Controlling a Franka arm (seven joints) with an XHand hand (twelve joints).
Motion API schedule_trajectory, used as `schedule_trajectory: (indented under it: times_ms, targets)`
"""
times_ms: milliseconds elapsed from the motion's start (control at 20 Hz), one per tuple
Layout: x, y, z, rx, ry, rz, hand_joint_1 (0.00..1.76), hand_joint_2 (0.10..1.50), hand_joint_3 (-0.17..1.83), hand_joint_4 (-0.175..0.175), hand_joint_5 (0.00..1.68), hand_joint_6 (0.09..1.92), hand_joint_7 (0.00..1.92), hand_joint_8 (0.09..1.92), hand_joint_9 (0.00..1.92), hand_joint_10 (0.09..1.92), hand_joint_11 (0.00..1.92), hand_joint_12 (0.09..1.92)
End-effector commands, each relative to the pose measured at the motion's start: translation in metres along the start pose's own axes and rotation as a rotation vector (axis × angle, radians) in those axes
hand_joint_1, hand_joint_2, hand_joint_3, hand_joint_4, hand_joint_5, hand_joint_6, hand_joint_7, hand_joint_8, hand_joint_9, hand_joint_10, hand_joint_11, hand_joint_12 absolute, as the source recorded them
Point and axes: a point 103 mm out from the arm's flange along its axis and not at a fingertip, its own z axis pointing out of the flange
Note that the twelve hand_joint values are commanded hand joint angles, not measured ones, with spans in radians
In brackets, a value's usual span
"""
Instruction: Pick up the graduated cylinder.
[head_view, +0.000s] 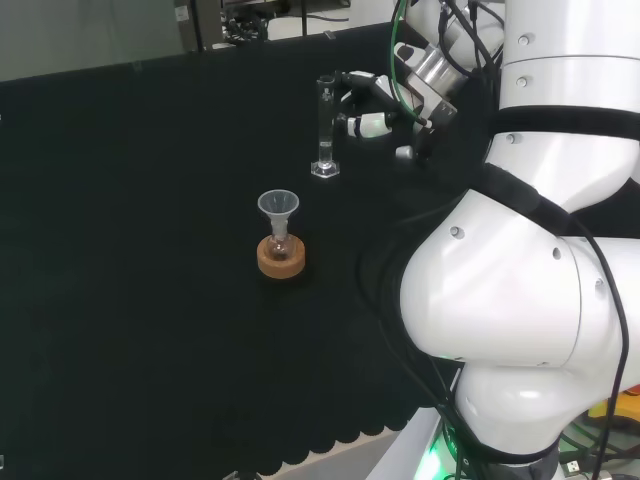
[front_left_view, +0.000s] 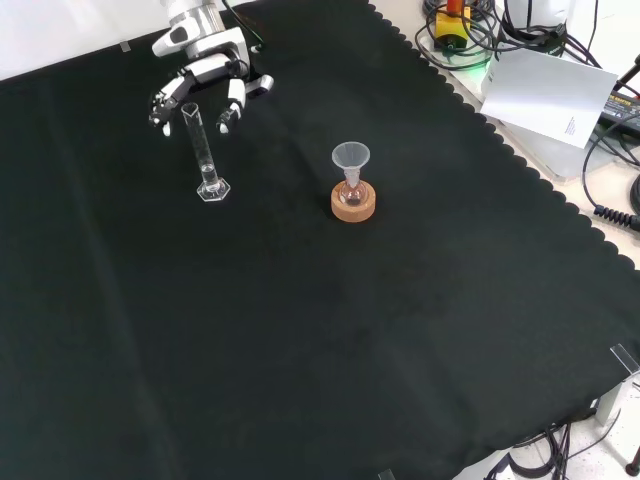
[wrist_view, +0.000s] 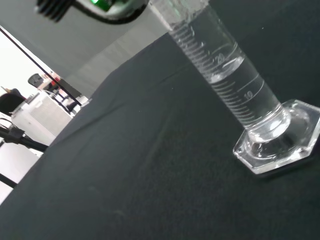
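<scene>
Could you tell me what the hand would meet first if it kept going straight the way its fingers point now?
Most likely the graduated cylinder: the open hand reaches toward its upper tube, fingers spread either side, apparently not touching, though depth is unclear.

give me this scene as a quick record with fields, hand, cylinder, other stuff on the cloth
hand: open, fingers spread on both sides of the cylinder's top in the front view, not closed on it
graduated cylinder: upright on its hexagonal base, on the black cloth; clear liquid in its lower part in the wrist view
contact: none visible
funnel: clear, sitting in a small flask on a cork ring
funnel position: right of the cylinder in the front view, apart from it
task state: cylinder not yet lifted
</scene>
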Motion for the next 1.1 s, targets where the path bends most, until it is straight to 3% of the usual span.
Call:
schedule_trajectory:
  times_ms: [50, 450, 700, 1100]
  targets:
    - [0.001, 0.010, 0.013, -0.027, 0.045, -0.034, 0.90, 0.69, 0.49, -0.051, 0.44, 0.09, 0.30, 0.64, 0.60, 0.57, 0.33, 1.32]
    - [-0.002, 0.015, 0.024, -0.029, 0.104, -0.066, 0.95, 0.68, 0.53, -0.030, 0.55, 0.09, 0.42, 0.65, 0.67, 0.56, 0.40, 1.30]
    - [-0.004, 0.016, 0.032, -0.030, 0.121, -0.058, 0.96, 0.67, 0.54, -0.015, 0.62, 0.12, 0.47, 0.65, 0.71, 0.55, 0.45, 1.27]
    - [-0.011, 0.014, 0.030, -0.049, 0.138, -0.054, 0.97, 0.67, 0.55, -0.018, 0.63, 0.17, 0.51, 0.64, 0.76, 0.51, 0.55, 1.21]
